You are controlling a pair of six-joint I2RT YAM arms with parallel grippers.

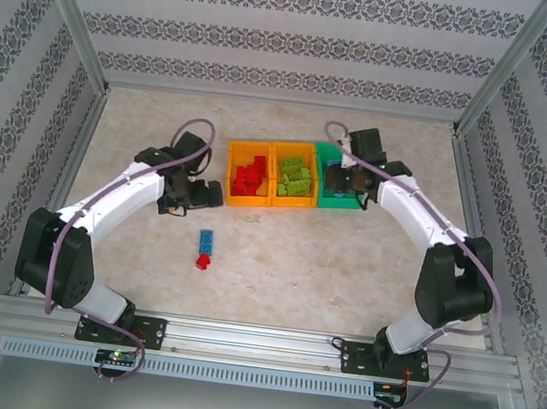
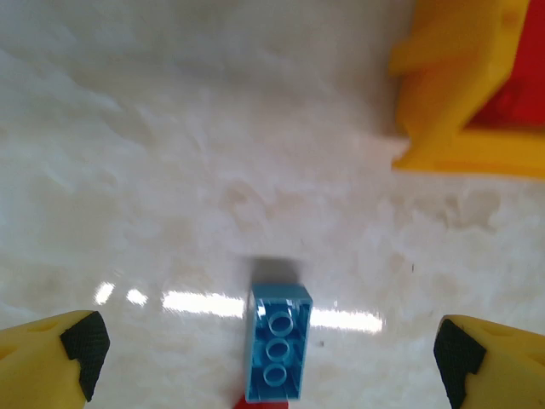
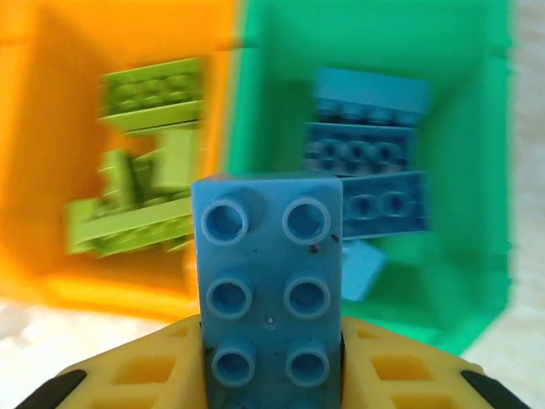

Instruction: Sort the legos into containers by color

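The left arm is stretching forward, its left gripper [image 2: 272, 358] gaping wide and empty near a loose blue lego [image 2: 278, 354]; the red lego [image 1: 202, 263] beside it is being cropped in the wrist view. The right arm is bending inward, its right gripper [image 1: 345, 179] pinching a second blue lego [image 3: 268, 281] at the green bin [image 3: 464, 128].

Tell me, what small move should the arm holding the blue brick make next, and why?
Probably open the right gripper to drop its blue studded plastic brick: the top view puts it above the green plastic bin, where other blue bricks lie.
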